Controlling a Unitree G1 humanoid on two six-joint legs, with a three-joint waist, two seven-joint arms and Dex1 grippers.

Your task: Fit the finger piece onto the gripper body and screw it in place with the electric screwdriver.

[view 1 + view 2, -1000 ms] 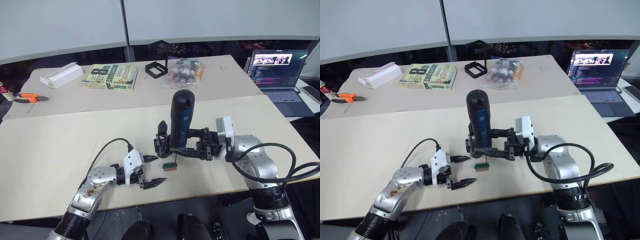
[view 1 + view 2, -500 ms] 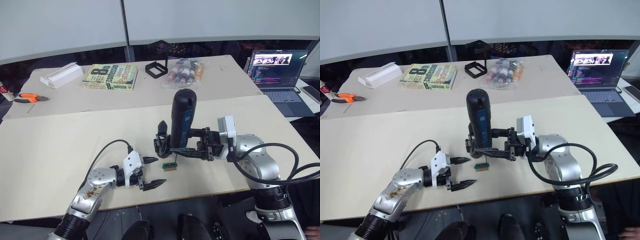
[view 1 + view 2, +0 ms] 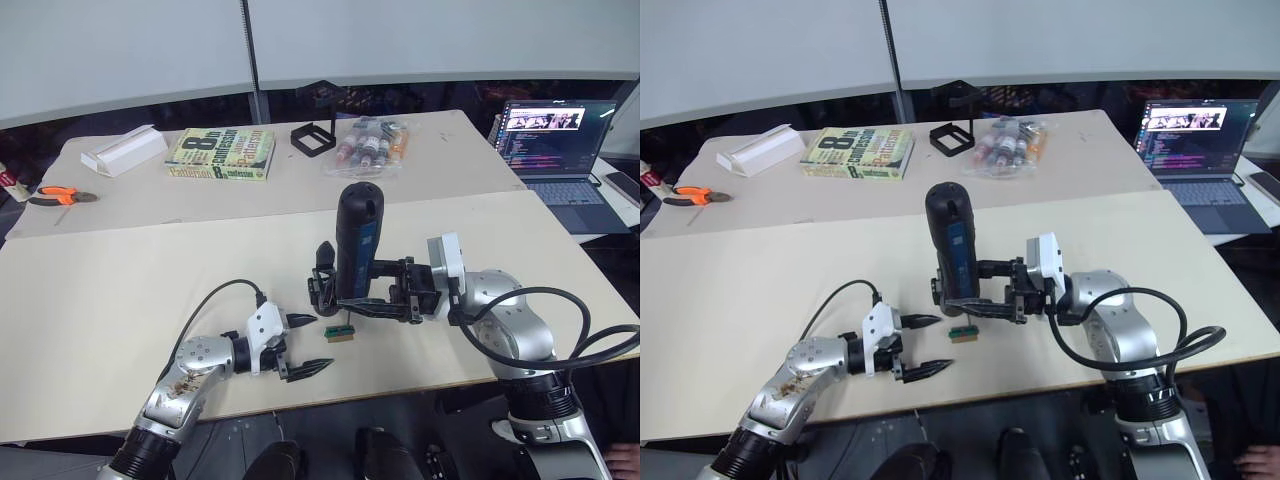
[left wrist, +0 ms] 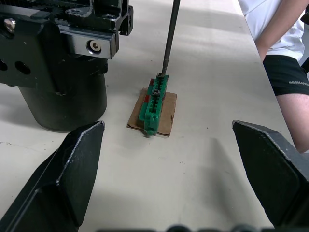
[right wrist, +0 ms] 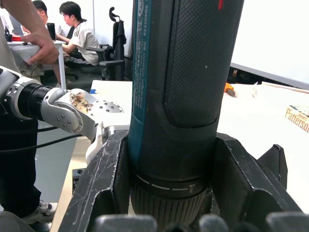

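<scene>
Head views: right gripper (image 3: 345,300) clamped around lower barrel of electric screwdriver (image 3: 356,240), held nearly upright above pale table (image 3: 120,290), top leaning slightly toward robot's left, blue strip facing camera. Just behind and to left of screwdriver, touching table, gripper body (image 3: 322,280) with one pointed black finger rising. Directly below screwdriver, small green-and-tan block (image 3: 339,333) lying on table. Left gripper (image 3: 309,344) low over near edge of table, jaws spread apart, holding nothing, near block but apart from it. Farther back: book (image 3: 222,154), white box (image 3: 124,149), orange-handled pliers (image 3: 62,196), black square frame (image 3: 313,135), bag of small bottles (image 3: 372,142), open laptop (image 3: 555,145) at robot's right. Left wrist view: two black fingers (image 4: 63,181) wide apart, green-and-tan block between them farther ahead, thin metal bit (image 4: 169,38) coming down onto far end of green part; black rounded base of gripper body beside it. Person's arm at table edge. Right wrist view: fingers (image 5: 99,186) pressed against both sides of screwdriver barrel; left arm and seated people beyond. Finger piece: cannot tell where.
</scene>
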